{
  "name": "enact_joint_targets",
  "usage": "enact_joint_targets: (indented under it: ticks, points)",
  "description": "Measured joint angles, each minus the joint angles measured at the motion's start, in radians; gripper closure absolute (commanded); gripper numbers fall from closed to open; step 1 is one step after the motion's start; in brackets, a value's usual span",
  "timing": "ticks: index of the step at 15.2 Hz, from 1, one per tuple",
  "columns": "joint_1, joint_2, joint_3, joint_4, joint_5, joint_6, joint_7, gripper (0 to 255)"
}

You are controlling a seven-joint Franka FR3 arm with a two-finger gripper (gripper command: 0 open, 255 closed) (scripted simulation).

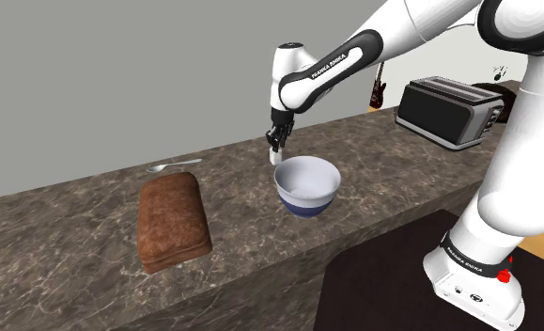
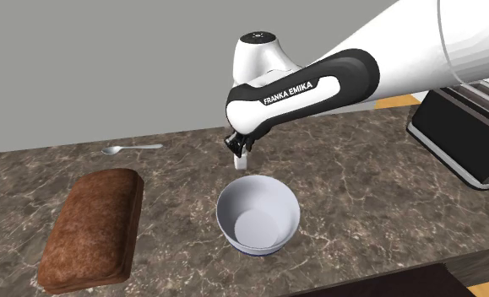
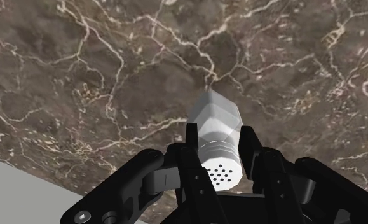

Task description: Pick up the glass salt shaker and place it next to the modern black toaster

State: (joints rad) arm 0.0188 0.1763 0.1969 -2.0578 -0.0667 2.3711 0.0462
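Dark brown marble countertop (image 1: 72, 226) (image 2: 361, 169) (image 3: 81, 76) with pale veins runs below a plain grey wall. One black two-finger gripper (image 1: 276, 141) (image 2: 238, 152) (image 3: 219, 137) clasps one pale, faceted salt shaker (image 1: 273, 150) (image 2: 241, 160) (image 3: 217, 127) between its fingers, just above the counter. From the wrist view I can see the shaker's cap with its small holes, which the other views don't show. Just beside the shaker sits one white bowl with a blue underside (image 1: 307, 202) (image 2: 220, 211), its white inside showing down to the bottom. Further off lie one brown bread loaf (image 1: 173, 224) (image 2: 95, 228) and one silver spoon (image 1: 173, 165) (image 2: 131, 148). One black and silver toaster (image 1: 448, 111) (image 2: 466, 135) stands well apart from the shaker. It shows whole in the shoulder view and is cut by the edge in the second exterior view.
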Motion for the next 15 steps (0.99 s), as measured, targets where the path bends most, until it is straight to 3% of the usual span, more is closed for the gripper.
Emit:
enact_joint_targets:
  ticks: [15]
  points:
    - [-0.004, -0.084, 0.005, 0.099, 0.028, -0.181, -0.02, 255]
